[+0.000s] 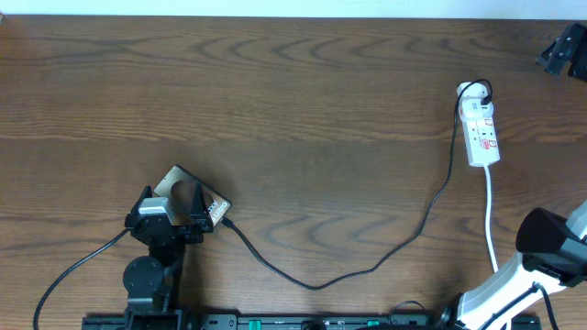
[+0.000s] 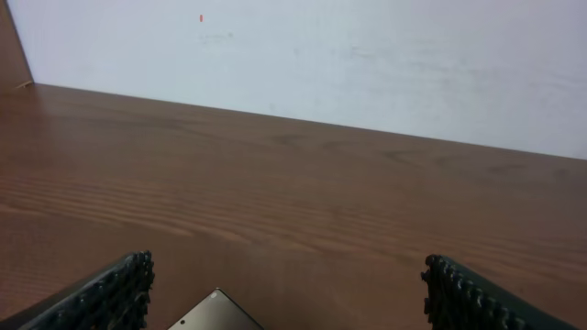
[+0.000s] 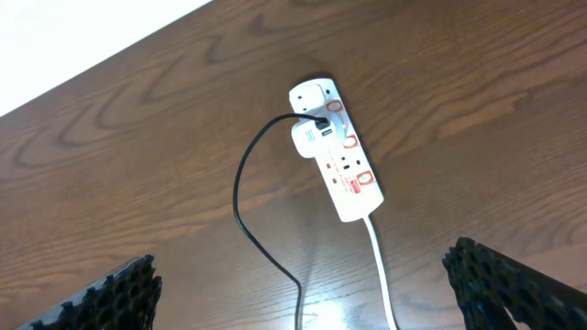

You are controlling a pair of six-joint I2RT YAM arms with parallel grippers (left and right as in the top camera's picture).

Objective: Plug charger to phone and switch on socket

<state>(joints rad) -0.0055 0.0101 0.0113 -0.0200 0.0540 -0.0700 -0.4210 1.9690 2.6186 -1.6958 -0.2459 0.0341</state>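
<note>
The phone [image 1: 200, 191] lies slanted on the wooden table at the lower left; one of its corners [image 2: 215, 313] shows in the left wrist view. My left gripper [image 2: 286, 295] hangs open right over it [image 1: 181, 207], fingers wide to either side and holding nothing. The black charger [image 1: 316, 284] runs from the phone's right end in a long curve up to the white socket [image 1: 481, 124]. Whether its tip is seated in the phone I cannot tell. My right gripper [image 3: 310, 291] is open and empty, high up and to the right of the socket [image 3: 339, 156], with the charger [image 3: 240, 192] off to its left.
The socket's white cord [image 1: 491, 215] trails toward the right arm [image 1: 550, 240] at the front right. My right gripper hovers at the far right corner. The left arm's cable [image 1: 73, 270] loops off to the front left. A black rail [image 1: 275, 321] lines the front edge.
</note>
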